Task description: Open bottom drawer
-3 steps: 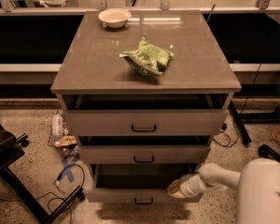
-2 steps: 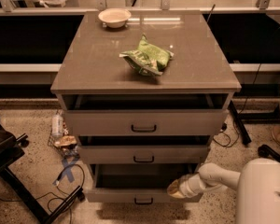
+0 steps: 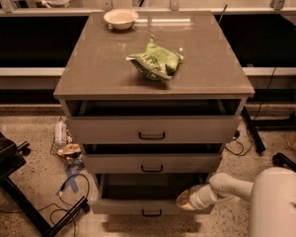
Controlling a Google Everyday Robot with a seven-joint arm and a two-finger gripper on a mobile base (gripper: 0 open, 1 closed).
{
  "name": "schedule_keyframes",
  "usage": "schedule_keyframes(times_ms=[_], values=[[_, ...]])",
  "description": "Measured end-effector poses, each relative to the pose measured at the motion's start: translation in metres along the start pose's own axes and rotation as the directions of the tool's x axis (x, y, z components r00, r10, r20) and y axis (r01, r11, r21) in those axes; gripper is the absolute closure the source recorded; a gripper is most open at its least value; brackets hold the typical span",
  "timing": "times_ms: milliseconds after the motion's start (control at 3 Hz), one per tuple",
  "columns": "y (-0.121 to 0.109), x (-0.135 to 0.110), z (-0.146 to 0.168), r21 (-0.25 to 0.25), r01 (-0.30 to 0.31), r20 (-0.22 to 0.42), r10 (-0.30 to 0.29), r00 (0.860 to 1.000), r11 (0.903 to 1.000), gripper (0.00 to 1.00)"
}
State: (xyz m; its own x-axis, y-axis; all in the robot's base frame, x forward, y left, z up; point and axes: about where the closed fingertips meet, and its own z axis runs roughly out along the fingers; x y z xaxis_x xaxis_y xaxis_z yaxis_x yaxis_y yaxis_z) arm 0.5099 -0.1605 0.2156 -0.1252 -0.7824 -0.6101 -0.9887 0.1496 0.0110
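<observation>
The gripper [image 3: 186, 200] sits low and right of centre in the frame, at the right end of the bottom drawer's [image 3: 133, 206] front edge. Whether it is apart, together or clamped on that edge I cannot tell. Its white arm [image 3: 226, 186] slants in from the robot's rounded white body [image 3: 278, 205] in the lower right corner.

The bottom drawer is the lowest of three and stands pulled out toward the bottom of the frame, with its plain grey inside showing behind the front. Its small black handle [image 3: 152, 213] is at the centre of the front, left of the gripper and apart from it.

Above it, the middle drawer [image 3: 152, 162] and the top drawer [image 3: 153, 128] are each open by a dark gap.

On the cabinet top [image 3: 98, 68], a crumpled green bag [image 3: 155, 60] lies near the centre, and a pale bowl [image 3: 121, 19] stands toward the upper left.

On the speckled floor [image 3: 34, 132] at the left are a bottle [image 3: 60, 131], a blue tape cross [image 3: 71, 177] and black cables [image 3: 64, 209].
</observation>
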Motion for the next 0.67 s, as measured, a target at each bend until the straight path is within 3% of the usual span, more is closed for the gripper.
schedule_keyframes(times_ms=[333,667], values=[[0.0005,-0.0007,0.0000,-0.001,0.000,0.000,0.000,1.000,1.0000,0.04],[0.0005,-0.0007,0.0001,-0.001,0.000,0.001,0.000,1.000,1.0000,0.00]])
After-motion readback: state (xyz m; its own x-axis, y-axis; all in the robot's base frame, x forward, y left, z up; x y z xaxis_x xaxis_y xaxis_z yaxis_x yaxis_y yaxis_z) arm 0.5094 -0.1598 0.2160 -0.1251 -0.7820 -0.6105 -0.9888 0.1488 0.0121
